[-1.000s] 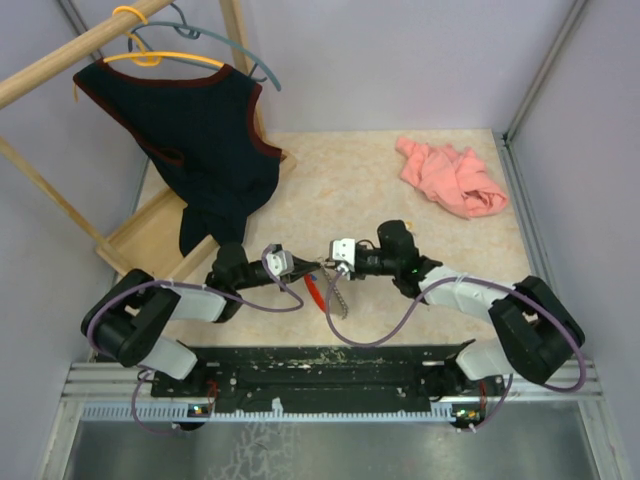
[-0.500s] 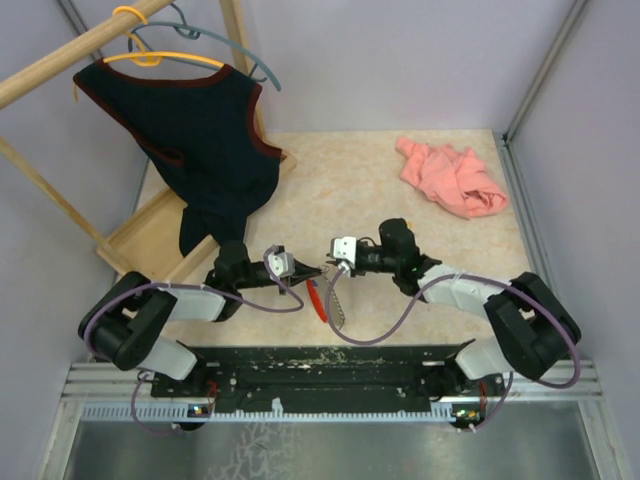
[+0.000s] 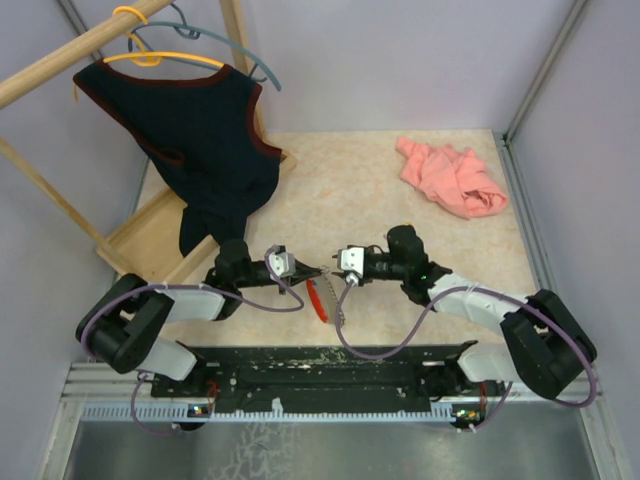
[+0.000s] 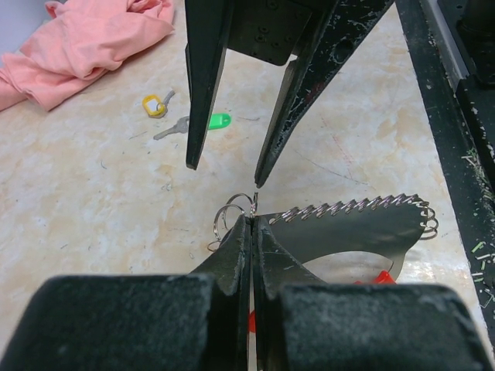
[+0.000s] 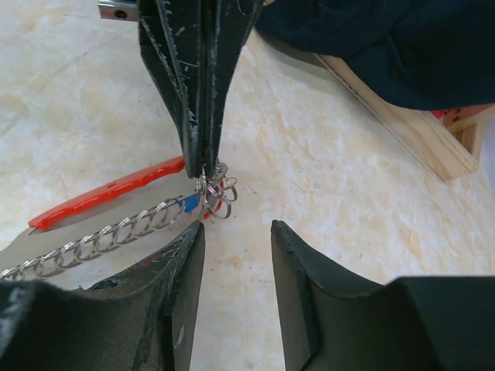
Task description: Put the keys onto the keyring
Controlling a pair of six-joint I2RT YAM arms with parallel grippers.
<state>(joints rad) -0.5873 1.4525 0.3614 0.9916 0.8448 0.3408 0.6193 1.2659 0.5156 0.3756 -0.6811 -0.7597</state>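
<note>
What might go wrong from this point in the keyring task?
The left hand pinches the keyring only at its fingertips; contact from the open right hand might knock it loose. The keys lie off by the pink cloth, unheld, so fetching one risks losing alignment.

Silvery-chained keyring [image 4: 348, 208] pinched at its rings, keys [image 4: 220, 121] lying well apart

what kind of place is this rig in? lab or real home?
Probably a lab test cell: plain walls and metal posts box in the table, a black rail runs along its near edge, and a clothes rack and pink cloth look like staged props.
</note>
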